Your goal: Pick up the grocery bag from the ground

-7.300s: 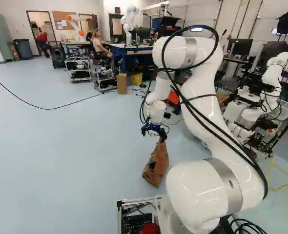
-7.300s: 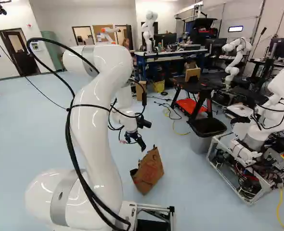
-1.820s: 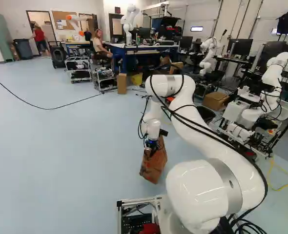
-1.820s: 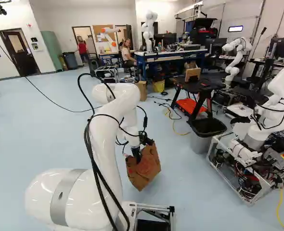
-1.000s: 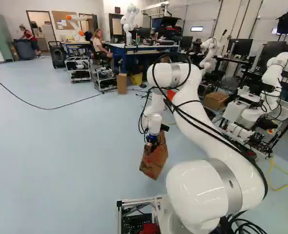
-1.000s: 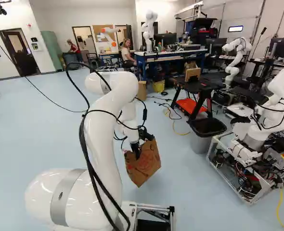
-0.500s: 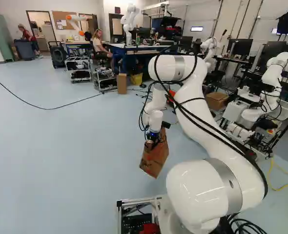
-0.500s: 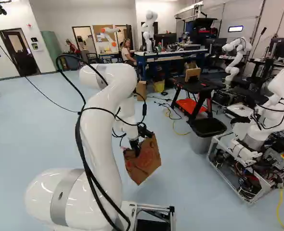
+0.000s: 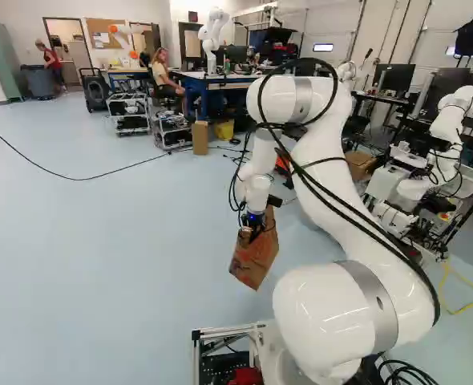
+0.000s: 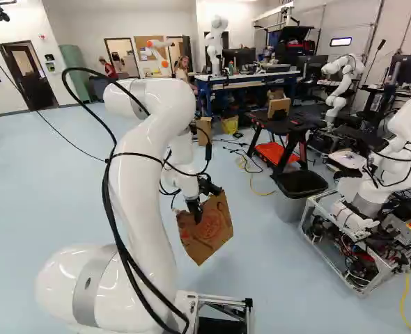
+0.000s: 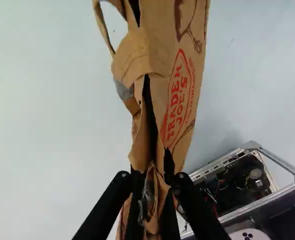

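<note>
The gripper [image 10: 195, 211] is shut on the upper part of the brown paper grocery bag [image 10: 211, 233], which hangs tilted from it above the floor. In the left base view the bag [image 9: 254, 258] is below the wrist, ahead of the base. Seen from the wrist, the gripper [image 11: 151, 182] pinches crumpled brown paper between its two black fingers. The bag's red-printed side [image 11: 180, 95] stretches out ahead of the fingers, with a paper handle loop [image 11: 105, 27] at its far end. The orange pads are hidden by the paper.
The base's metal frame [image 11: 225, 162] lies beside the bag in the wrist view. A grey trash bin [image 10: 294, 202] stands right of the bag, near a black table [image 10: 282, 125]. Another robot [image 10: 393, 167] is at the right. A thin cable [image 9: 76, 178] crosses the floor.
The arm has risen with the bag in its gripper, and the bag's lower end is higher than a second ago. The gripper has stayed shut. The base has not moved.
</note>
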Robot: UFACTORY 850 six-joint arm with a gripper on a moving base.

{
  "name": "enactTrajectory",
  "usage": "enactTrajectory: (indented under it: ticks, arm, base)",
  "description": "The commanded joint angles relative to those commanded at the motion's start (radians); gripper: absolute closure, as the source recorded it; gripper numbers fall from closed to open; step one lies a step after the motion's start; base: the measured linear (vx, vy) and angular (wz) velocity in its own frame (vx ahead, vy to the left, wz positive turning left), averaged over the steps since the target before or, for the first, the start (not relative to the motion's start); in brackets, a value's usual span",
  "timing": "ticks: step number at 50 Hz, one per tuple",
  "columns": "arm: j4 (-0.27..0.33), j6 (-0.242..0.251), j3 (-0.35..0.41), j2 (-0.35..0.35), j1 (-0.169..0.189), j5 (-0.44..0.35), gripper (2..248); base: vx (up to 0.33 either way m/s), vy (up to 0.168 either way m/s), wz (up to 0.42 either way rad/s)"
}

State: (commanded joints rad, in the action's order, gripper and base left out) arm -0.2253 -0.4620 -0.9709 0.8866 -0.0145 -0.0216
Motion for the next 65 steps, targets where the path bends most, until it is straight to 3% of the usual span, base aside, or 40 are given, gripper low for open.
enactTrajectory:
  ticks: [65]
  arm:
    - [0.0, 0.0, 0.223, -0.302, -0.001, 0.0, 226]
  base:
    - [0.0, 0.0, 0.0]
